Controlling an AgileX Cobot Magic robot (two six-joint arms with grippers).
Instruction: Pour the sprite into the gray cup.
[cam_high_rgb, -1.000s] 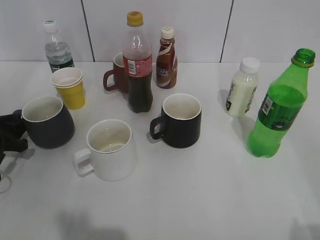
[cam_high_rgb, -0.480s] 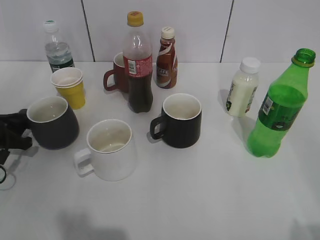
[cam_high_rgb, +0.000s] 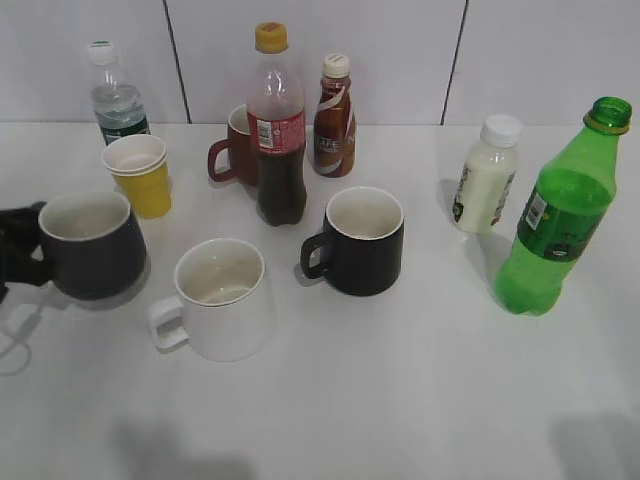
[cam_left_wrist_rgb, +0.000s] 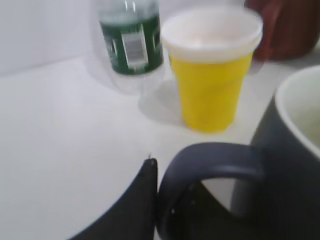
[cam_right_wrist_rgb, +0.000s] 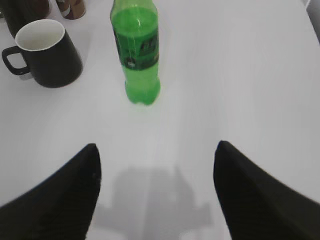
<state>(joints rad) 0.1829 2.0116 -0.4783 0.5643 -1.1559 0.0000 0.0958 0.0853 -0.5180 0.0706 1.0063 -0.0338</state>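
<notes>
The gray cup (cam_high_rgb: 92, 250) is at the left of the table, upright, white inside, and seems raised slightly above its shadow. My left gripper (cam_high_rgb: 18, 258) is shut on its loop handle (cam_left_wrist_rgb: 210, 160); one black finger (cam_left_wrist_rgb: 145, 200) presses against the handle's outer side. The sprite (cam_high_rgb: 556, 220), a tall green bottle with a green cap, stands upright at the right. In the right wrist view it (cam_right_wrist_rgb: 136, 50) stands ahead of my right gripper (cam_right_wrist_rgb: 156, 150), which is open, empty and well short of the bottle. The right gripper is not in the exterior view.
A white mug (cam_high_rgb: 220, 300) and a black mug (cam_high_rgb: 360, 240) stand mid-table. Behind them are a cola bottle (cam_high_rgb: 277, 130), a brown mug (cam_high_rgb: 235, 150) and a coffee bottle (cam_high_rgb: 333, 105). A yellow cup (cam_high_rgb: 140, 175), a water bottle (cam_high_rgb: 115, 95) and a milk bottle (cam_high_rgb: 485, 175) stand nearby.
The gray cup tilted and shifted right in my left gripper, then came back left, upright and a little higher. A shadow has appeared at the exterior view's lower right.
</notes>
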